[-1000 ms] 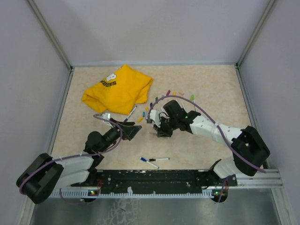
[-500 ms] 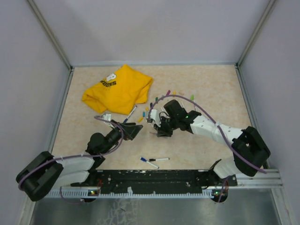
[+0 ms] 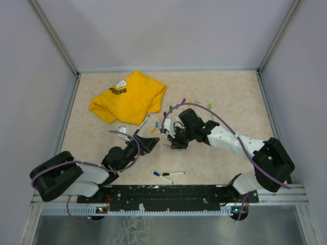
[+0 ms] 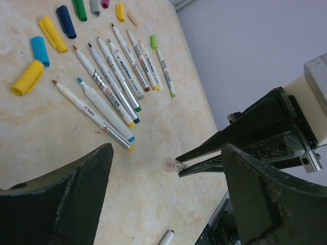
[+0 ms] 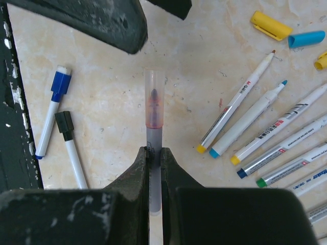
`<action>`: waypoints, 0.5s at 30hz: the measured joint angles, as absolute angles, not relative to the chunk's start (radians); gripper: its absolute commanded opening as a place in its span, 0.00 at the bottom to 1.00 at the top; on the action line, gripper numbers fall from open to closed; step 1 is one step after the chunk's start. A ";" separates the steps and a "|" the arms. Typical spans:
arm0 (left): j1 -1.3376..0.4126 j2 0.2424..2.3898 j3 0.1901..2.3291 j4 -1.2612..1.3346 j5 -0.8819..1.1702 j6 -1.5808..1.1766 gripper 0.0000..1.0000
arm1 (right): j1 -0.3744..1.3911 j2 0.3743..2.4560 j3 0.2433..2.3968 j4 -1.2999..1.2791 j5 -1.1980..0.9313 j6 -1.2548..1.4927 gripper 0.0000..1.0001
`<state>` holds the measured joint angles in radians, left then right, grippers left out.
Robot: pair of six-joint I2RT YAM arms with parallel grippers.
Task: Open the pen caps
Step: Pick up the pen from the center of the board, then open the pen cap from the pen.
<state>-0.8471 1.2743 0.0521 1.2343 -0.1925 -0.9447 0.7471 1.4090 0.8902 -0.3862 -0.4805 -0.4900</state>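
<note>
My right gripper (image 5: 155,153) is shut on a grey-barrelled pen (image 5: 155,133) that still wears a clear pinkish pen cap (image 5: 154,99). It holds the pen a little above the table, cap end towards the left arm. My left gripper (image 4: 167,153) is open, with its wide jaws facing that cap (image 4: 171,164) and standing just short of it, not touching. Several uncapped pens (image 4: 115,76) lie side by side on the table, with loose pen caps (image 4: 51,33) beyond them. In the top view the left gripper (image 3: 148,144) and right gripper (image 3: 171,140) face each other mid-table.
A crumpled yellow T-shirt (image 3: 127,97) lies at the back left. Two capped pens, one blue (image 5: 51,109) and one black (image 5: 71,148), lie near the front rail (image 3: 168,194). Grey walls enclose the table on three sides.
My left arm has lowered and turned its open gripper a little, still just short of the cap end of the held pen. The right arm and its pen have stayed put.
</note>
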 measured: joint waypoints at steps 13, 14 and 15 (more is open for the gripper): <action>-0.984 1.586 0.119 1.450 -0.339 -1.079 0.70 | 0.745 1.409 0.890 -0.374 -0.481 -0.474 0.00; -1.000 1.597 0.127 1.457 -0.357 -1.085 0.69 | 0.744 1.409 0.890 -0.373 -0.480 -0.474 0.00; -1.015 1.605 0.135 1.462 -0.374 -1.089 0.68 | 0.744 1.409 0.890 -0.373 -0.481 -0.474 0.00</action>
